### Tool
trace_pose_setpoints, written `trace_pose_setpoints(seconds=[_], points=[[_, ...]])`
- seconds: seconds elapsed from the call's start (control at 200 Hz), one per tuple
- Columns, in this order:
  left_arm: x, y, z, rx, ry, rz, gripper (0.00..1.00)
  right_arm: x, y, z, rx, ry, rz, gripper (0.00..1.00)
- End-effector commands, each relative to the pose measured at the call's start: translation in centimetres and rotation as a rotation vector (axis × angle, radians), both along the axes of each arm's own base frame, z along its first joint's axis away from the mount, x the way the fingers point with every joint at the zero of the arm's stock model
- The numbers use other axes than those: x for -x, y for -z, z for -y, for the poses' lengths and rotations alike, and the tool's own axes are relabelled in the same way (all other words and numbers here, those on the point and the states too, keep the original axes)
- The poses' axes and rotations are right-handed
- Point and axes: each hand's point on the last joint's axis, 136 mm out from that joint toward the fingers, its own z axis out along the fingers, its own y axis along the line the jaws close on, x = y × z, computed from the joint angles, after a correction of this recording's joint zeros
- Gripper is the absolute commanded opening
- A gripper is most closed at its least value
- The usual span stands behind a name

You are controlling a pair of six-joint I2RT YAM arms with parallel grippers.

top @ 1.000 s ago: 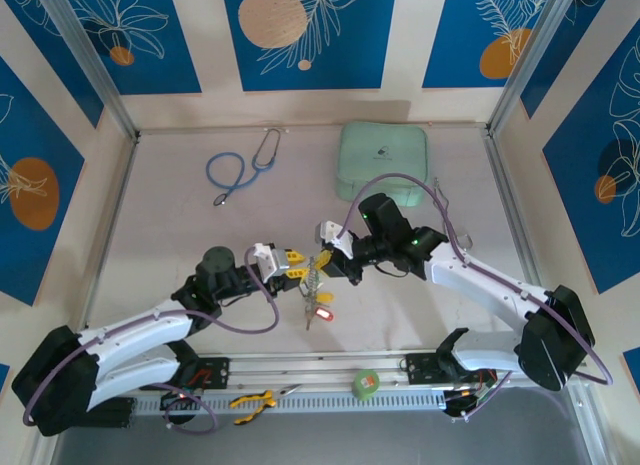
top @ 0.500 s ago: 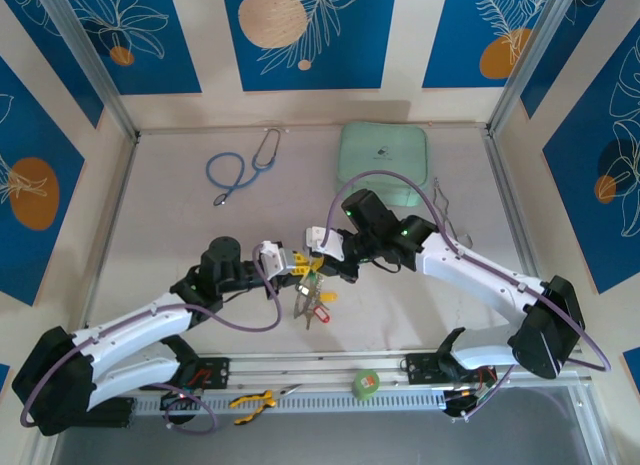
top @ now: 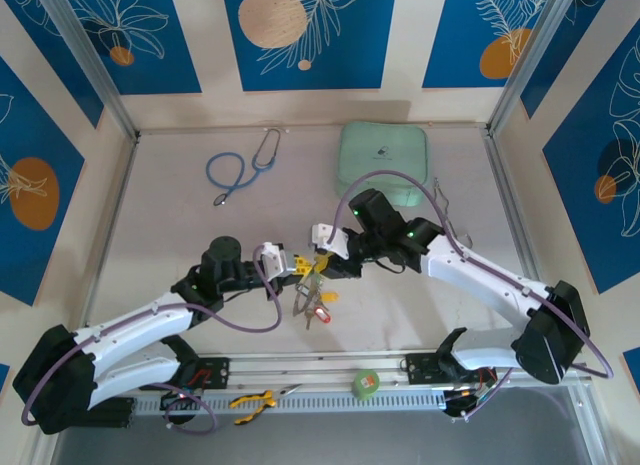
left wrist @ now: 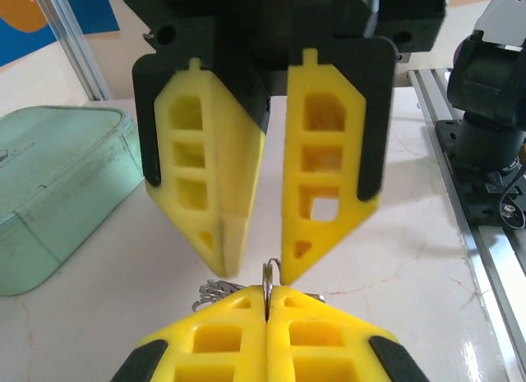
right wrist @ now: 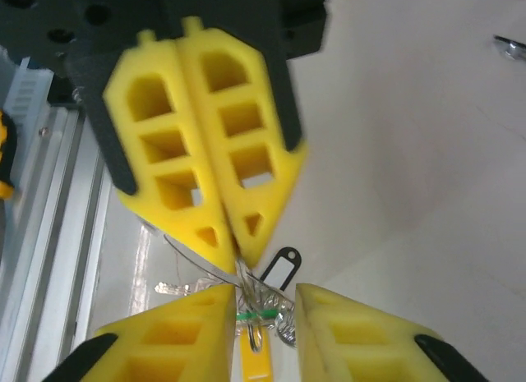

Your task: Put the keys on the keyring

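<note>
1. Surface [top: 170, 225]: pale, with walls on the left, right and far sides. A metal rail [top: 300, 366] runs along the near edge.
2. Open room: there is bare space to the left and right of the centre. A blue-tubed stethoscope [top: 240, 171] lies far left. A green case [top: 386, 163] lies far centre, well apart from the work point.
3. Near edge: a green tape roll [top: 366, 385] and yellow-handled pliers [top: 251, 400] sit on the rail.
4. Left end effector [left wrist: 268, 296]: at the near centre of the surface. Its yellow fingers are pressed together, pinching the thin metal keyring [left wrist: 268, 277], which stands edge-on above the fingertips.
5. Right end effector [right wrist: 265, 304]: tip to tip with the left one, approaching from the right. Its fingers are apart, with a clear gap straddling the bunch; I cannot tell whether they touch it.
6. Keys [top: 315, 307]: bunched under the meeting point and hanging just near of both end effectors. Red, yellow, green and dark tags are visible.
</note>
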Motion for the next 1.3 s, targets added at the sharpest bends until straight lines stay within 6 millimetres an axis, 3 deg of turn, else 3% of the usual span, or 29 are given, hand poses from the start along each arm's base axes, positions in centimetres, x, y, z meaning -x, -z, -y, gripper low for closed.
trace_pose_setpoints(seconds=[0.0,0.14,0.425,0.895,1.295], points=[[0.1,-1.5,0.2,0.078,-0.002,0.037,0.0,0.1,-0.3,0.2,-0.078,0.033,-0.056,0.29],[0.0,-1.6,0.1,0.108,-0.012,0.029,0.0,0.3,0.8,0.6,-0.078,0.066,-0.1,0.3],[0.3,-1.5,-0.3,0.121,-0.02,0.021,0.0,0.5,0.7,0.4,-0.093,0.058,-0.116,0.27],[0.5,-2.1,-0.4,0.146,-0.015,0.034,0.0,0.7,0.7,-0.5,-0.096,0.023,-0.156,0.06],[0.4,-2.3,-0.3,0.159,-0.015,0.04,0.0,0.8,0.7,-0.6,-0.101,0.02,-0.168,0.06]])
